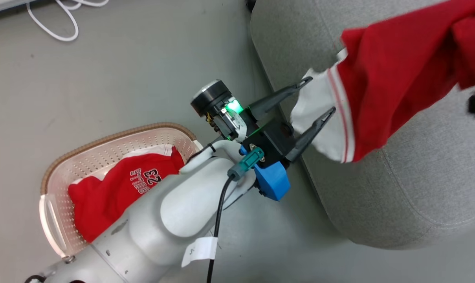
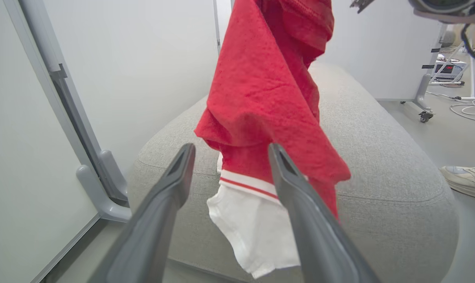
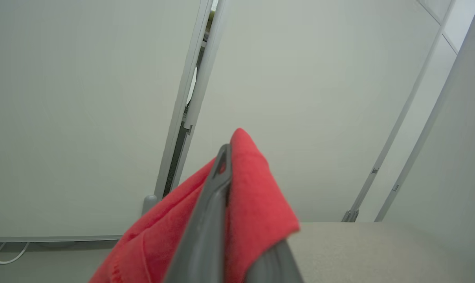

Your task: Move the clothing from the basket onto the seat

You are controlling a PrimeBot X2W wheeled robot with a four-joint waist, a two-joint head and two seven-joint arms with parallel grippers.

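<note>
A red garment (image 1: 398,78) with a white hem hangs over the grey seat (image 1: 418,177), held up from the upper right. In the right wrist view my right gripper (image 3: 226,157) is shut on a fold of this clothing (image 3: 257,196). My left gripper (image 1: 321,95) is open, and the white hem (image 1: 316,114) hangs loose between its fingertips. In the left wrist view the open left gripper (image 2: 231,149) frames the hanging garment (image 2: 261,98) in front of the seat (image 2: 378,157). A second red garment (image 1: 115,188), lettered "BULLS 23", lies in the basket (image 1: 60,165) on the floor at the lower left, partly hidden by my left arm.
A white cable (image 1: 64,23) loops on the grey floor at the upper left. A person's pale shoe (image 2: 465,179) stands on the floor beside the seat. Behind the seat are a white partition with a grey foot (image 2: 99,188) and a wheeled stand (image 2: 422,106).
</note>
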